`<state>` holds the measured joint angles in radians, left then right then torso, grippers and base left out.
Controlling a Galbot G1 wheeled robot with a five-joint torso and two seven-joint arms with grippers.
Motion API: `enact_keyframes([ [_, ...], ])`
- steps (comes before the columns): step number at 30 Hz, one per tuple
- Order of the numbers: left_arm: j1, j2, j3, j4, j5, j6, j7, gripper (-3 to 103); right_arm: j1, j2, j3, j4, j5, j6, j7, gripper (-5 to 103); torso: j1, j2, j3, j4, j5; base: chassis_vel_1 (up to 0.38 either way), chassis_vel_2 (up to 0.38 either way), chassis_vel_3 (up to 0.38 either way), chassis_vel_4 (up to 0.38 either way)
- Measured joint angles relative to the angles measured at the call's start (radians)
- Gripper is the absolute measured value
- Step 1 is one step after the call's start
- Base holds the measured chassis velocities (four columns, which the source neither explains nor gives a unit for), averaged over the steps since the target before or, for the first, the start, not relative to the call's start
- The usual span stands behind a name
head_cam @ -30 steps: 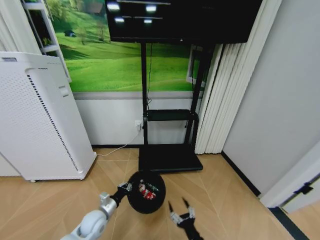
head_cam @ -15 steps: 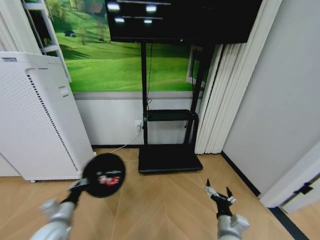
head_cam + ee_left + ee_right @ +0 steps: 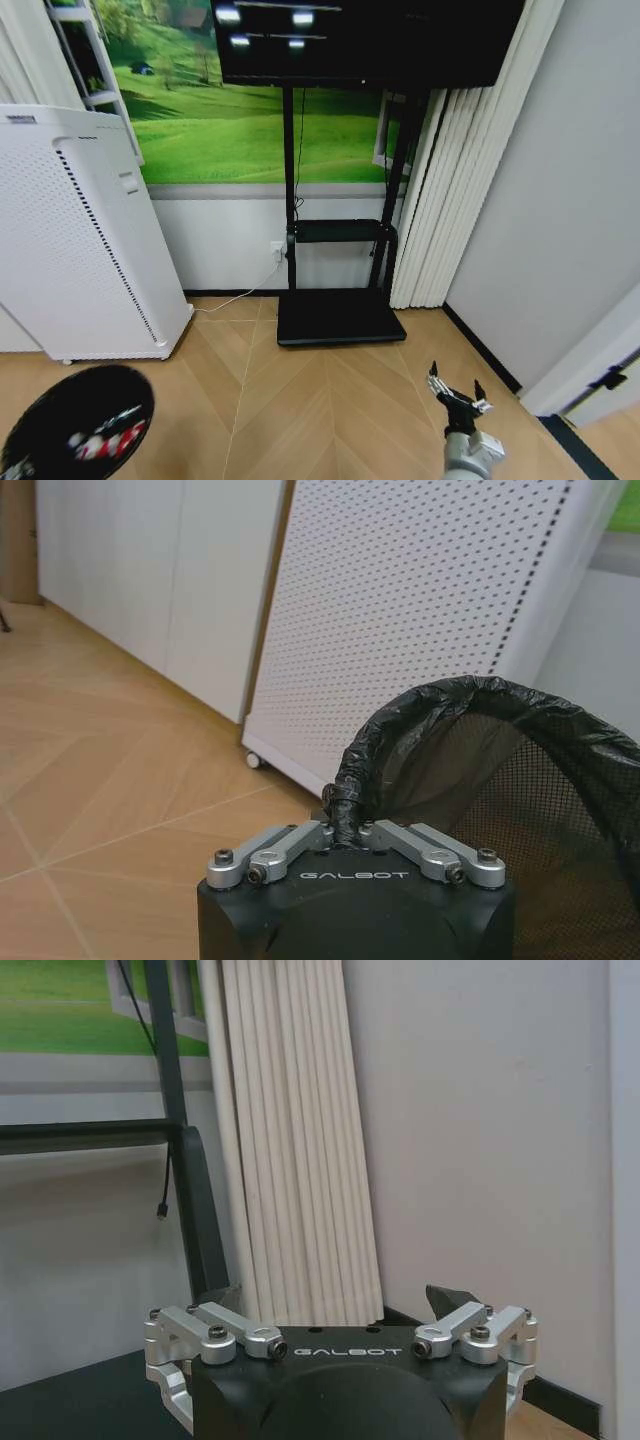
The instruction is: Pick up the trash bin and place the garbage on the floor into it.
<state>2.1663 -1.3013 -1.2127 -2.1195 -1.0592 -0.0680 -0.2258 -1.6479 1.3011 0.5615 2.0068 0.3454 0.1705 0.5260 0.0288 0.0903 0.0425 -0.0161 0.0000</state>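
Observation:
The trash bin (image 3: pixel 60 415), black and round with a bag over its rim, hangs at the lower left of the head view. Red-and-white garbage (image 3: pixel 100 440) lies inside it. In the left wrist view my left gripper (image 3: pixel 345 823) is shut on the bin's bagged rim (image 3: pixel 440 695), next to the white cabinet. My right gripper (image 3: pixel 455 392) stands open and holds nothing, low at the right above the wooden floor. The right wrist view shows its fingers (image 3: pixel 448 1298) spread wide before the curtain.
A tall white perforated cabinet (image 3: pixel 70 230) stands at the left. A black TV stand with a flat base (image 3: pixel 335 318) sits against the back wall. White curtains (image 3: pixel 450 170) and a grey wall close the right side. Bare wood floor (image 3: pixel 300 410) lies between.
My left arm has swung the bin far to the left and down, from the floor's middle to the lower-left corner. My right gripper has drifted right and stayed open.

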Motion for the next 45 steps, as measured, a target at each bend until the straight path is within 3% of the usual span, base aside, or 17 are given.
enact_keyframes([
  [6, 0.015, -0.061, 0.05, -0.013, -0.064, 0.072, -0.088, 4, 0.041, 0.0, -0.016, -0.035, -0.05, 0.01, -0.002, 100, 0.0, 0.0, 0.0, 0.0001, 0.0, 0.0, 0.0, 0.0, 0.0],
  [15, -0.018, -0.072, 0.026, -0.02, -0.085, 0.136, -0.146, 4, 0.088, -0.007, -0.041, -0.093, -0.047, 0.016, -0.002, 100, 0.0, 0.0, 0.0, -0.0002, 0.0, 0.083, 0.087, -0.081, -0.08],
  [34, -0.06, -0.088, 0.072, 0.0, -0.038, 0.178, -0.16, 4, 0.122, -0.031, -0.035, -0.154, -0.022, 0.05, 0.003, 100, 0.0, 0.0, 0.0, 0.0, -0.0003, 0.234, 0.209, -0.218, -0.225],
  [40, -0.068, -0.078, 0.102, 0.009, -0.032, 0.217, -0.102, 4, 0.132, -0.034, -0.037, -0.167, -0.075, 0.062, -0.001, 100, 0.0, 0.0, 0.0, 0.0, 0.0004, -0.059, -0.011, 0.041, 0.028],
  [45, -0.088, -0.075, 0.134, 0.026, -0.011, 0.231, -0.105, 4, 0.128, -0.042, -0.033, -0.169, -0.085, 0.064, -0.001, 100, 0.0, 0.0, 0.0, 0.0, 0.0, -0.041, -0.043, 0.024, 0.021],
])
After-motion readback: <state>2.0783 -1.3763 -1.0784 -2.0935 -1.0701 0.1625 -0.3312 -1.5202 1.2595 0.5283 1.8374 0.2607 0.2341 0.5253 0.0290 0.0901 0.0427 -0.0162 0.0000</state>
